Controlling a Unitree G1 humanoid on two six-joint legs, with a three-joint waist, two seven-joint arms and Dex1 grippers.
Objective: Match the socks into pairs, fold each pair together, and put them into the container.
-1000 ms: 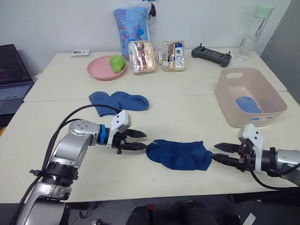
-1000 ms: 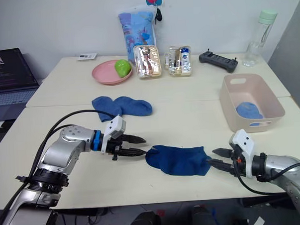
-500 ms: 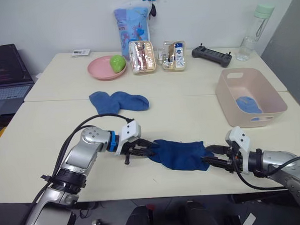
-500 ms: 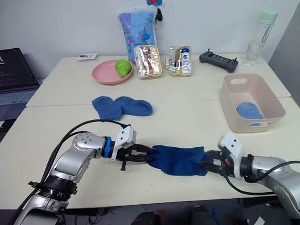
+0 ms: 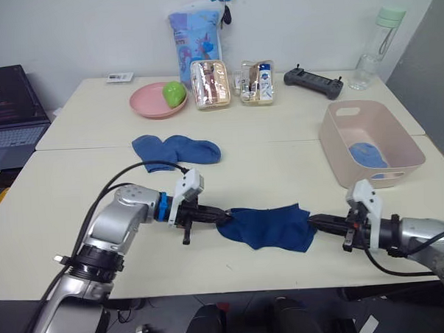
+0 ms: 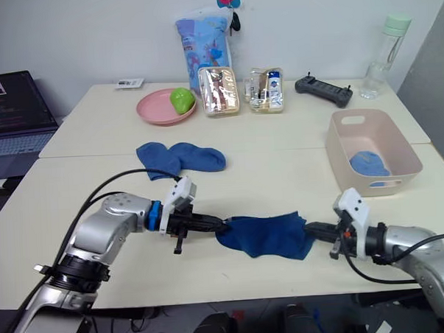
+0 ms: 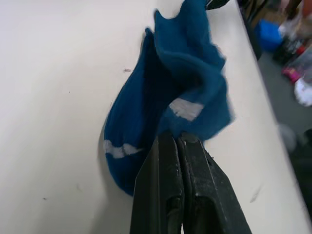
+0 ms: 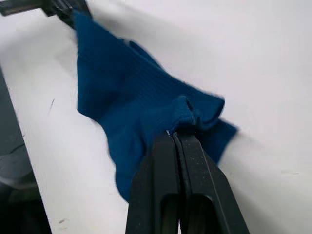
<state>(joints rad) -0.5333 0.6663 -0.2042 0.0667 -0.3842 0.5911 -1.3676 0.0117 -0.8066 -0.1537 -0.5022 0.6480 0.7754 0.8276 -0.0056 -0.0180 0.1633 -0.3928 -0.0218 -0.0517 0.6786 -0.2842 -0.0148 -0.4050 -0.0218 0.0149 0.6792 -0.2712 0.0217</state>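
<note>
I am clamping the dark sock pair (image 5: 269, 227) endwise: left pincer (image 5: 218, 214) and right pincer (image 5: 315, 221) pinching opposite ends, long axis running between them.

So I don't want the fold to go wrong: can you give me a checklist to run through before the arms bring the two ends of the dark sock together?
1. Left gripper shut on the dark sock: ok, the left wrist view shows fabric pinched.
2. Right gripper shut on the other end: ok.
3. Sock slack between the grippers: ok, it sags onto the table.
4. One sock or two in the grip: cannot tell, the layers are bunched.
5. Tub has room: ok, a single blue bundle lies inside.
6. Lighter blue socks out of the fold's way: ok, they lie apart.
</note>
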